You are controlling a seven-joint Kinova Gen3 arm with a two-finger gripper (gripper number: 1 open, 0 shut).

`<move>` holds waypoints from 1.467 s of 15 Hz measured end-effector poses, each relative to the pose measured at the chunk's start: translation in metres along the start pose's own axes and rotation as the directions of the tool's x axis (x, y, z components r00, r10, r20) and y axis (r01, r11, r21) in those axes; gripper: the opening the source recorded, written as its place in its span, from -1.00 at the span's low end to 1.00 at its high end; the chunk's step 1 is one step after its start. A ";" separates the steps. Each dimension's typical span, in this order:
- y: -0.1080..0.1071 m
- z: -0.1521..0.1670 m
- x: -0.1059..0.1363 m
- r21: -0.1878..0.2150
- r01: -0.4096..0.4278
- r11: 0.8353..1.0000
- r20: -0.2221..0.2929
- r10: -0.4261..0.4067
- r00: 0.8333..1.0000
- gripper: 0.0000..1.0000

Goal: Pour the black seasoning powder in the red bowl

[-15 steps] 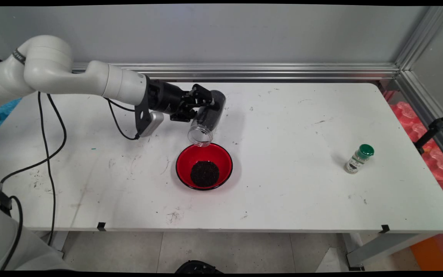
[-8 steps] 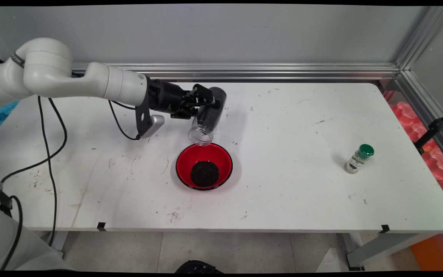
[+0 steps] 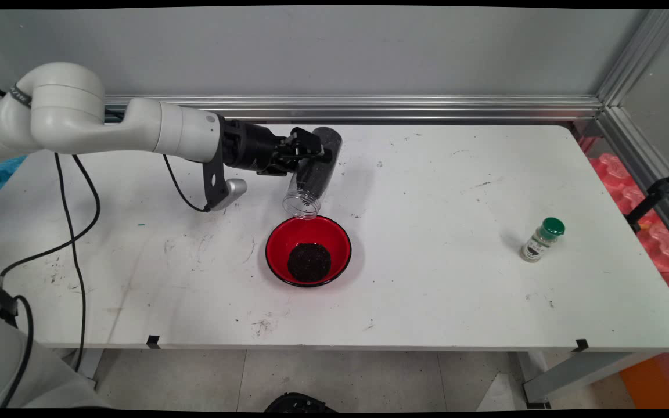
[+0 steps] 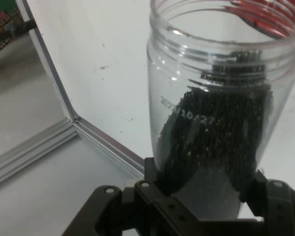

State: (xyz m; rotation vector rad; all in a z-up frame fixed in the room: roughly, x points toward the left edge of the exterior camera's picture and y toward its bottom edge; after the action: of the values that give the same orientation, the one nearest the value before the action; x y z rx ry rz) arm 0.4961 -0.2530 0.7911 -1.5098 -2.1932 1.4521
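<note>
While tilted mouth-down over red bowl [image 3: 308,251], clear jar [image 3: 312,174] half full of dark seeds; pincer [image 3: 311,152] pinching jar, arm reaching sideways.

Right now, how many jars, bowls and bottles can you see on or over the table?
Jars: 1, a clear jar of black grains, held in the gripper over the bowl.
Bowls: 1, a red bowl.
Bottles: 1, a green-capped bottle.
Total: 3

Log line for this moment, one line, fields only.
gripper: shut on clear jar | jar: tilted, mouth down over red bowl's far rim, dark grains inside | bowl: dark grains heaped | green-capped bottle: upright, far right
</note>
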 end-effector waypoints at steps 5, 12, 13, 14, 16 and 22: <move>0.000 -0.003 0.003 0.002 -0.039 0.999 0.015 0.039 0.999 -1.00; -0.001 -0.009 0.010 0.007 -0.099 0.995 0.037 0.099 0.994 -1.00; -0.002 -0.009 0.011 0.008 -0.107 0.994 0.041 0.107 0.993 -1.00; -0.002 -0.010 0.012 0.010 -0.114 0.993 0.044 0.113 0.993 -1.00; -0.002 -0.011 0.013 0.012 -0.125 0.992 0.048 0.124 0.991 -1.00; -0.004 -0.013 0.016 0.018 -0.163 0.987 0.066 0.161 0.985 -1.00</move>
State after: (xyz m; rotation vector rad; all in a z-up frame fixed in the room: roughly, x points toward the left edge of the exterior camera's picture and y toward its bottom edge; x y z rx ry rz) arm 0.4929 -0.2323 0.7946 -1.6918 -2.1238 1.5887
